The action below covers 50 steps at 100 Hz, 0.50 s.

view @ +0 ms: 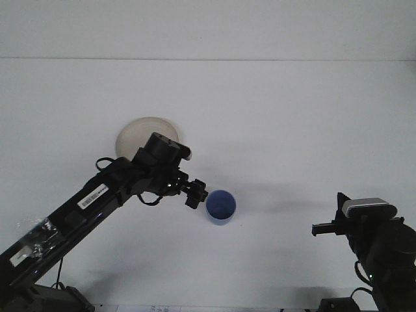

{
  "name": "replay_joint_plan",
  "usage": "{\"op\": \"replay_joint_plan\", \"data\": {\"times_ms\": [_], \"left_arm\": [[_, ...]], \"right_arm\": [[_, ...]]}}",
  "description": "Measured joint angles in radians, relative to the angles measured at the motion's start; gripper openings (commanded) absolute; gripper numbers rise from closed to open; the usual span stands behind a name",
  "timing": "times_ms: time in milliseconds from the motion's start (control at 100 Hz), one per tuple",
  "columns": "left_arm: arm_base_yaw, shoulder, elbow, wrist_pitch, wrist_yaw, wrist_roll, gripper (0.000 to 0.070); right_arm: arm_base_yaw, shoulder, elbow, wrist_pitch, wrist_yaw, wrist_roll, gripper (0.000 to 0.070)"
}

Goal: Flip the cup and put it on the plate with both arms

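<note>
**Left arm is right beside the cup**

The blue cup sits on the white table, a bit in front of the middle. We look down at its round top, so it stands up and down, not on its side. From here I cannot tell if that blue circle is the open mouth or the bottom.

The left gripper is just beside the cup, on its left and a little behind it. Its tip points at the cup. It looks like it has nothing in it. The fingers are dark and small, so I cannot tell how far apart they are.

The plate lies behind and to the left of the cup. The left arm reaches over part of it, so only some of the plate shows. The cup is near the plate but not on it.

The right gripper is well apart from the cup, far off to the right. It holds nothing. It is closed.

So the left arm is much nearer. I think it will grab the cup first, coming in from the left.
</note>
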<state>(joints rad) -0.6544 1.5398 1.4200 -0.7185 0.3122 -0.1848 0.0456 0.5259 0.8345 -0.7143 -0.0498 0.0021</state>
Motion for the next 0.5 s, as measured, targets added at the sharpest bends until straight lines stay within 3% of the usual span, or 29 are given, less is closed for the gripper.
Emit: {"op": "replay_joint_plan", "data": {"times_ms": [350,390,500], "left_arm": [[-0.072,0.185,0.049,0.009,-0.029,0.010,0.0408],[-0.080,0.197,0.049,0.012,-0.033,0.010,0.0332],[-0.100,0.212,0.049,0.034,-0.070,0.018,0.0040]], "right_arm": [[0.000,0.000,0.000,0.000,0.000,0.002,0.0000],[0.000,0.000,0.000,0.000,0.000,0.002,0.0000],[0.000,0.000,0.000,0.000,0.000,0.002,0.0000]]}}
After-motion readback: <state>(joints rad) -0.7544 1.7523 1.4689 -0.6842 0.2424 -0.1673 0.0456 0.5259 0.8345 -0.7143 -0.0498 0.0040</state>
